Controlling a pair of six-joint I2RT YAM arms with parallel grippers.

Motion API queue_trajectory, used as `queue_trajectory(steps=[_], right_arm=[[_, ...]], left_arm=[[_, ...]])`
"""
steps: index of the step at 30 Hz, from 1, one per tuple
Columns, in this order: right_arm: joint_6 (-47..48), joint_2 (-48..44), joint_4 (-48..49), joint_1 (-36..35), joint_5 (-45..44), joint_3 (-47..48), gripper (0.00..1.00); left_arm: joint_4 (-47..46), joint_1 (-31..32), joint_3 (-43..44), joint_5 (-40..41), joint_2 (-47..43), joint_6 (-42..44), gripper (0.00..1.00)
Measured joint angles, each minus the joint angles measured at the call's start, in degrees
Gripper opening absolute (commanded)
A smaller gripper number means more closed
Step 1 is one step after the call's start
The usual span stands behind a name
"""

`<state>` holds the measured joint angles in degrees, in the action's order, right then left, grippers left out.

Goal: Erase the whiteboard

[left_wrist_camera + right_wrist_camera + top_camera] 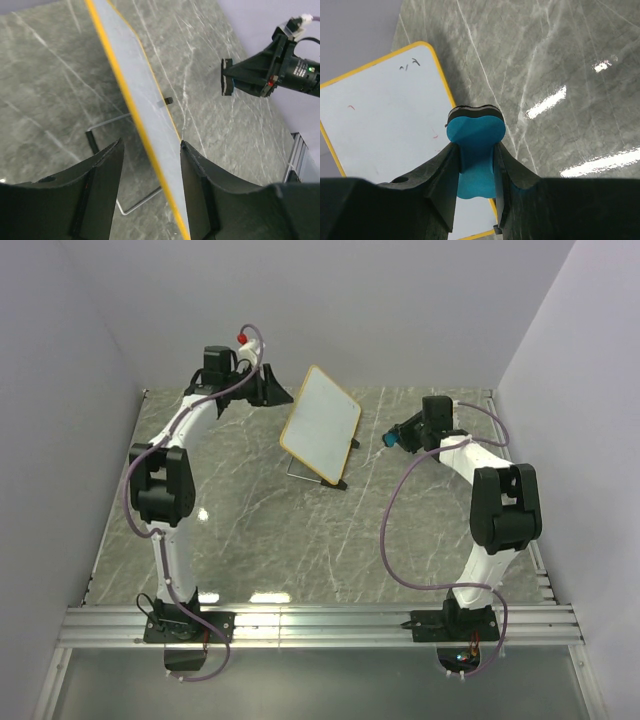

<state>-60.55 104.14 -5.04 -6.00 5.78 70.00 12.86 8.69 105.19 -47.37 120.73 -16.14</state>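
The whiteboard stands tilted on its wire stand at the table's middle back. In the right wrist view its face carries a few small red and black marks. My left gripper is open at the board's far left edge. In the left wrist view the yellow-framed board runs between the gripper's two fingers, with a gap on the left side. My right gripper is shut on the blue eraser, a little right of the board and apart from it, with the black felt side facing the board. The eraser also shows in the left wrist view.
The wire stand and a black foot stick out in front of the board. White walls close the back and both sides. Aluminium rails run along the near edge and the right side.
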Motion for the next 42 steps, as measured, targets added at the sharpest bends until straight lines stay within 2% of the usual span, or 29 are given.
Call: queue_trajectory(steps=[10,18,25,28,29,31,32,35,38,42], right_arm=[[0.48,-0.11,0.33,0.00,0.39,-0.28,0.00],[1.95,-0.11,-0.35,0.31,0.94,-0.28,0.00],[3.15,-0.26,-0.55,1.31,1.40,-0.28,0.00],[3.21,-0.42,-0.50,1.44,1.57,-0.28,0.00],[3.21,-0.48,-0.42,1.44,1.88,-0.28,0.00],[3.15,-0.52,0.13,1.44,2.62,-0.28,0.00],[2.99,-0.52,0.68,1.44,3.17,-0.28,0.00],[2.29,-0.44,3.06,1.44,5.31,-0.09,0.00],[0.74,1.75,5.99,1.44,7.89,3.04,0.00],[-2.23,8.09,10.82,1.22,10.95,11.28,0.00]], left_arm=[[1.77,-2.75,0.94,-1.40,0.33,-0.04,0.58],[5.51,0.37,9.33,-2.43,5.73,1.33,0.58],[9.49,3.50,9.73,0.13,8.04,4.33,0.58],[11.32,4.46,9.84,1.29,9.07,5.42,0.49],[12.00,4.76,9.84,1.46,9.31,5.92,0.41],[13.09,5.29,9.84,1.90,9.51,6.78,0.31],[13.57,5.55,9.84,2.23,9.51,7.48,0.22],[14.51,6.19,9.51,0.61,9.05,5.73,0.06],[16.59,7.85,6.93,-2.40,6.14,5.31,0.00],[16.48,9.38,2.12,-0.59,1.49,9.25,0.00]])
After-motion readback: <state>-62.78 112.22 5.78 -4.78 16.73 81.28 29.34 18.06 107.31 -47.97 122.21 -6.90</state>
